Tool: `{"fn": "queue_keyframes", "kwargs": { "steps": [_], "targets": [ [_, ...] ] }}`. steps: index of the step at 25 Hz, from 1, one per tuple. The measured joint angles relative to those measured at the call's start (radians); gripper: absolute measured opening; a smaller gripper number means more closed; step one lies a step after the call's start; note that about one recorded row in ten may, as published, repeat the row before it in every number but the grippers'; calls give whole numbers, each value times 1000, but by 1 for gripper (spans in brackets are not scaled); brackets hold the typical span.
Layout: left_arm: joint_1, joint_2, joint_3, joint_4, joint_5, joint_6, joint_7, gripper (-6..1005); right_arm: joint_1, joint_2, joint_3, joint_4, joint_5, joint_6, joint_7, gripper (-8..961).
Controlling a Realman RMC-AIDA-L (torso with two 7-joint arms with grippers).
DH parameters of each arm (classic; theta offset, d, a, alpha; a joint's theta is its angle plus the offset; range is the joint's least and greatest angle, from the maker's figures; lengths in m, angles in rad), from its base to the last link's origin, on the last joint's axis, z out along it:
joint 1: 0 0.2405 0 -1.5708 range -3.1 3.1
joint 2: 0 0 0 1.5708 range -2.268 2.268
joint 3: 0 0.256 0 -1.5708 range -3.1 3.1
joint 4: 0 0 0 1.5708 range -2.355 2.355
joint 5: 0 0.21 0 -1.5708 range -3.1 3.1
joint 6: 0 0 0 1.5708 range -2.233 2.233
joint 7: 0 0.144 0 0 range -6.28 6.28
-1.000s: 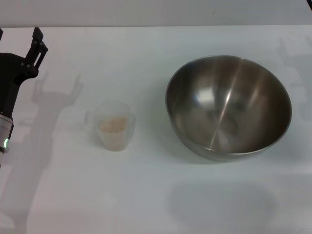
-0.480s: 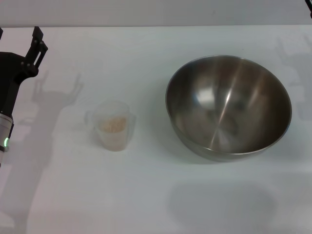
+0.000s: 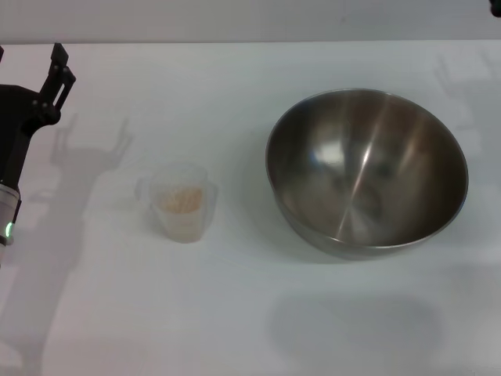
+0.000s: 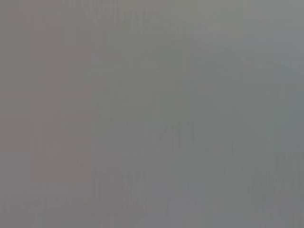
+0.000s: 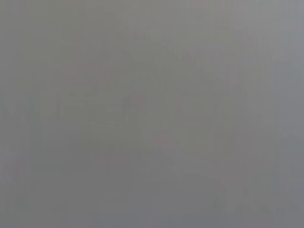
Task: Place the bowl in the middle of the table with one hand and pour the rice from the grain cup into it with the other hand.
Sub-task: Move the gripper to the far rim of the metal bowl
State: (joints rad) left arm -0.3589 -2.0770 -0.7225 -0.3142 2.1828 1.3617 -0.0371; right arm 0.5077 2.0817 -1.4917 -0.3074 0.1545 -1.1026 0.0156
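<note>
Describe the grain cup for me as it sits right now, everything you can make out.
The grain cup is small, translucent frosted plastic, with a side handle toward the robot's left. It stands upright on the white table, left of the steel bowl and apart from it. Beige rice shows inside. Nothing grips or touches it; the left pincer sits far off at the table's left edge.
</note>
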Motion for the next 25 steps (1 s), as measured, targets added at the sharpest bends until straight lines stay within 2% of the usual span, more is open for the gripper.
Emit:
{"fn": "queue_keyframes", "kwargs": {
  "steps": [5, 9, 11, 14, 17, 19, 22, 25],
  "targets": [
    [5, 1, 0, -1, 0, 1, -7, 867, -82, -7, -93, -338, -20, 382, 201, 707],
    [7, 2, -1, 1, 0, 2, -8, 867, -182, -5, -159, -671, -114, 754, 307, 703],
    [9, 2, -7, 1, 0, 2, -9, 867, -238, -4, -197, -859, -141, 980, 326, 701],
    [10, 2, -13, 1, 0, 2, -9, 867, -274, 0, -217, -1131, -119, 1368, 278, 698],
    [11, 2, -20, 2, 1, 2, -9, 866, -251, -4, -188, -1307, -8, 1755, 165, 695],
    [12, 2, -27, 4, 0, 2, -9, 866, -217, -8, -133, -1381, 95, 1957, 73, 693],
    [12, 3, -35, 7, 0, 2, -9, 866, -145, -8, -6, -1426, 233, 2242, -51, 690],
    [12, 3, -42, 13, 0, 2, -9, 865, -73, -8, 104, -1409, 272, 2437, -145, 687]
  ]
}}
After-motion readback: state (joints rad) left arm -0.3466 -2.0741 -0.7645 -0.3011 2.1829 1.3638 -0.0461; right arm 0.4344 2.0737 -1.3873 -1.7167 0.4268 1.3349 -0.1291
